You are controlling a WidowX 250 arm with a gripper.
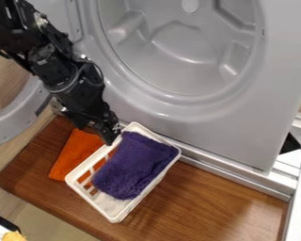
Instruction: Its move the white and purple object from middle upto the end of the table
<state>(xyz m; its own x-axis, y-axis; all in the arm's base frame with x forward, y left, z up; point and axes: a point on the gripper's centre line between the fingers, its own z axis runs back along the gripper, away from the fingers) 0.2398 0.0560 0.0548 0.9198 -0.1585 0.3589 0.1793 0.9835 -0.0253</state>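
The black gripper point(106, 131) hangs down from the upper left, its lower end beside the upper left rim of a white plastic basket point(117, 216). Whether it touches the rim I cannot tell. A folded purple cloth point(135, 164) lies inside the basket, covering much of its bottom. The basket stands at a slant on the brown wooden surface point(206, 202), left of the middle.
An orange cloth point(75, 153) lies flat on the wood, left of the basket and partly behind it. Behind rises a grey machine front point(241, 117) with a round opening, and a round door stands at the left. A white frame point(298, 202) borders the right side.
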